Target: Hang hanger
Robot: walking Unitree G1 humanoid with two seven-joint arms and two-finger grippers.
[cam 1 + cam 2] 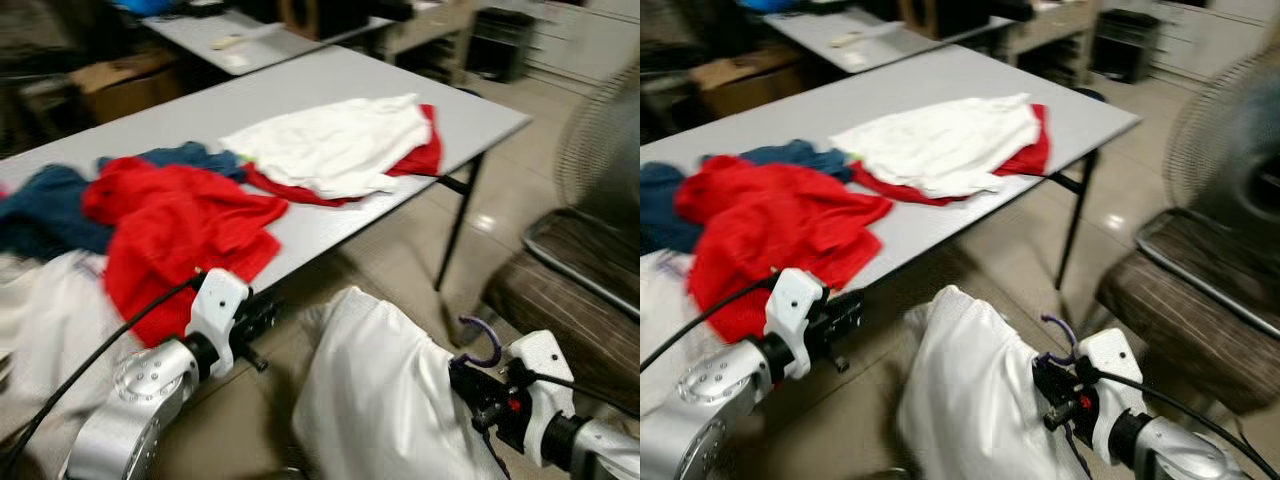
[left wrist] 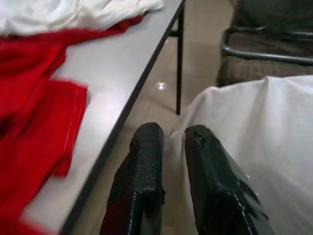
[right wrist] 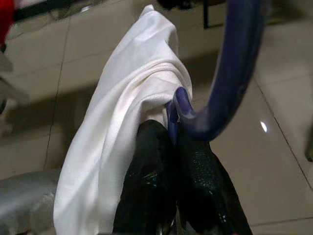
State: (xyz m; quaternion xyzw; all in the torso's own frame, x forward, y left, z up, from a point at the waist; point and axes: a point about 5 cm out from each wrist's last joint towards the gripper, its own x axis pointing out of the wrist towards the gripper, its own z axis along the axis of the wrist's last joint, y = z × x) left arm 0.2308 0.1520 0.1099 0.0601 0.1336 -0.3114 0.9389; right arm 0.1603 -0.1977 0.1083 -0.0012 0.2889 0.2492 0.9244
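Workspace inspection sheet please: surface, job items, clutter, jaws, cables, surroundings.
Surface: grey table, legs black.
Job's things: purple hanger carrying a white garment.
Clutter: red cloth, blue cloth, white cloth over red.
Grippers: right gripper jaws shut on the hanger; left gripper jaws apart, empty, beside the table edge.
Cables: black cable along left arm.
Surroundings: tiled floor, striped seat, fan.

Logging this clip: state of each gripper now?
Left gripper: open, holding nothing, beside the white shirt.
Right gripper: shut on the purple hanger.
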